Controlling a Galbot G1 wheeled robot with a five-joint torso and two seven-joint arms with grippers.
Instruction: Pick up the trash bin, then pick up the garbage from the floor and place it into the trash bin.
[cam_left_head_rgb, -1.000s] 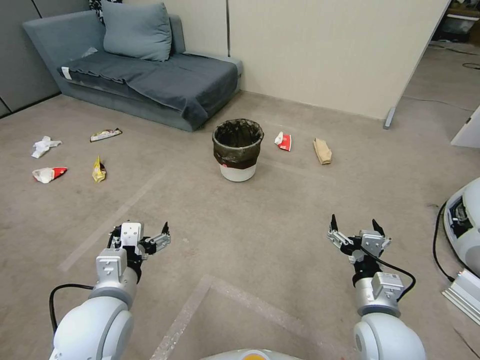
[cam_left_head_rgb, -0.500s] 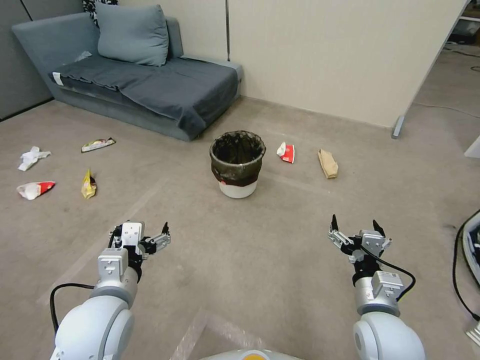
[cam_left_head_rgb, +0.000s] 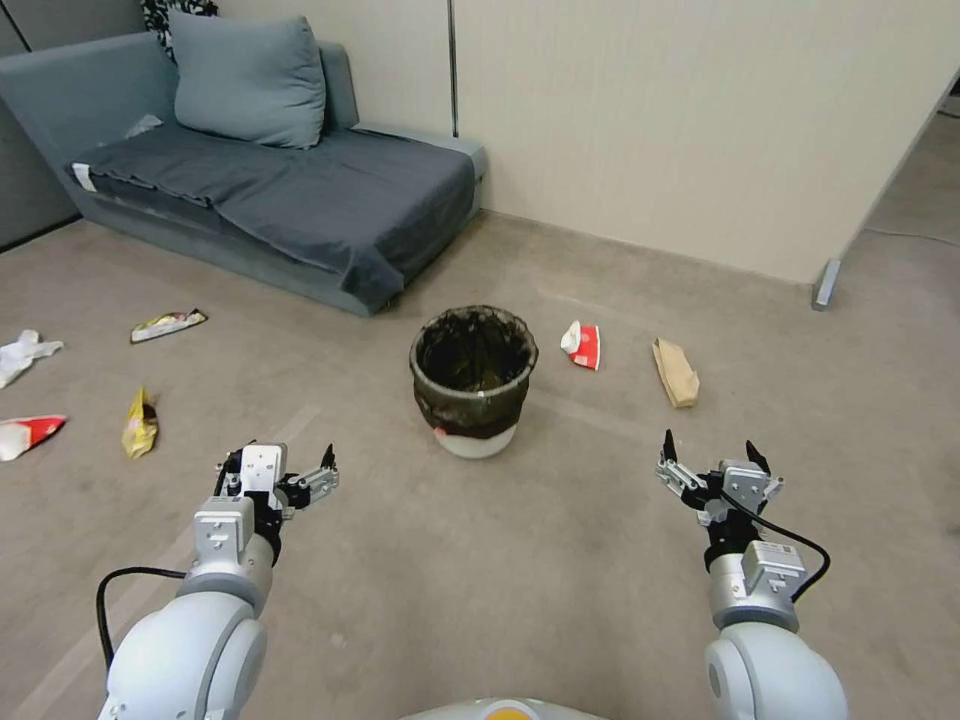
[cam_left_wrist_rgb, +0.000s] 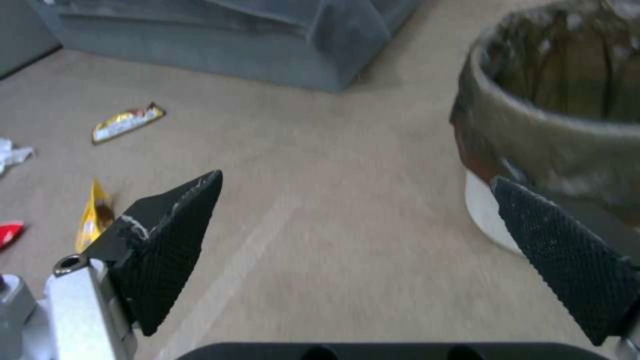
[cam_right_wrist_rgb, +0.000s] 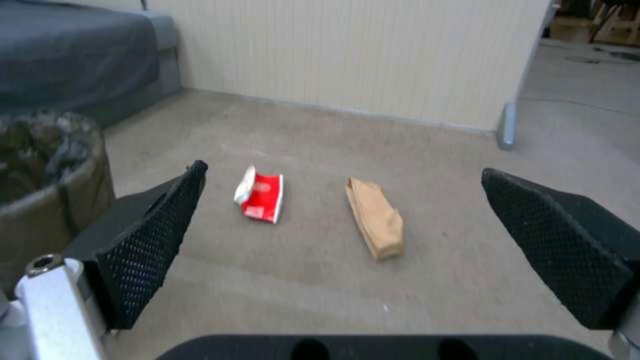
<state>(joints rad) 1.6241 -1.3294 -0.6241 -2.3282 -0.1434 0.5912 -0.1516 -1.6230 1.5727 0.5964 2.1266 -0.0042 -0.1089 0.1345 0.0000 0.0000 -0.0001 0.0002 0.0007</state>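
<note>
The trash bin (cam_left_head_rgb: 473, 380) stands upright on the floor (cam_left_head_rgb: 480, 560) ahead of me, white with a dark liner folded over its rim. Garbage lies around it: a red-and-white wrapper (cam_left_head_rgb: 583, 345) and a tan paper bag (cam_left_head_rgb: 676, 372) to its right, a yellow packet (cam_left_head_rgb: 140, 425), a snack wrapper (cam_left_head_rgb: 167, 324), a white tissue (cam_left_head_rgb: 20, 352) and another red-and-white wrapper (cam_left_head_rgb: 25, 435) to its left. My left gripper (cam_left_head_rgb: 278, 462) and right gripper (cam_left_head_rgb: 709, 445) hover open and empty, short of the bin on either side. The left wrist view has the bin (cam_left_wrist_rgb: 553, 130) just beyond one finger.
A grey sofa (cam_left_head_rgb: 270, 190) with a cushion stands at the back left, close behind the bin. A beige partition wall (cam_left_head_rgb: 700, 130) runs along the back, its metal foot (cam_left_head_rgb: 828, 283) at the right. Open carpet lies between my arms.
The whole picture has shifted as the camera moved forward: the bin and litter now sit lower and nearer. Both arms hold the same pose, grippers open.
</note>
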